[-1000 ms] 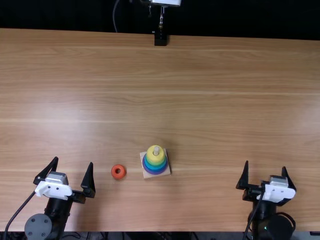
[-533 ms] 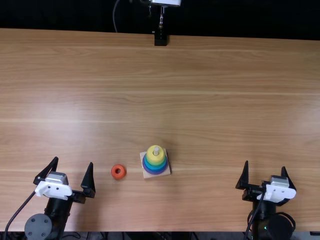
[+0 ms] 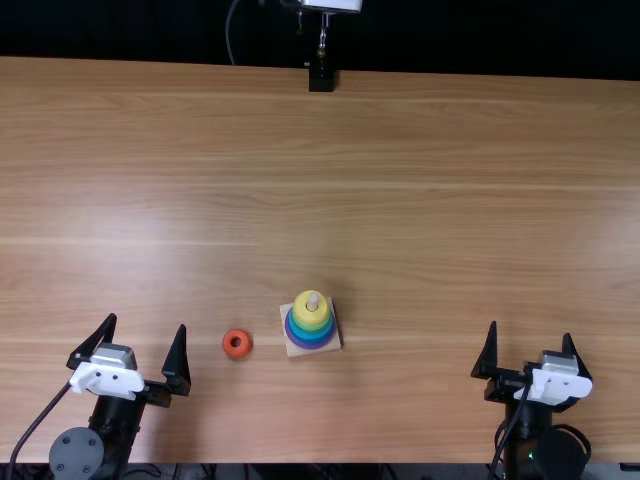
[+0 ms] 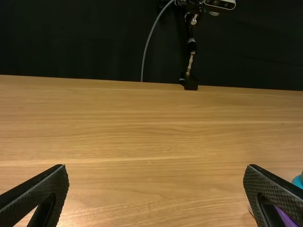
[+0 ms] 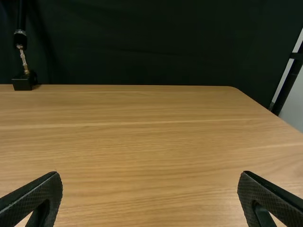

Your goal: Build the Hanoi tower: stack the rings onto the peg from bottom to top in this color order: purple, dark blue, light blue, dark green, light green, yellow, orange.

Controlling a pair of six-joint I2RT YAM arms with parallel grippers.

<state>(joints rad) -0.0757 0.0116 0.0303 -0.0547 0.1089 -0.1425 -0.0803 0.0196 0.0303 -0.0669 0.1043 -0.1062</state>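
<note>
Nothing shifts; low left in the top view, the orange ring [image 3: 230, 352] lies right of the nearer, wide-spread left gripper [image 3: 148, 321].

One ring stack [image 3: 311, 321], one orange ring [image 3: 229, 345], two end effectors [image 3: 147, 321]

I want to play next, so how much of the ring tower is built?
The tower looks nearly done: purple ring at the bottom, yellow ring on top, though the middle rings are hard to count. The left gripper and right gripper are empty. Only the orange ring, lying on the table, seems left.
</note>
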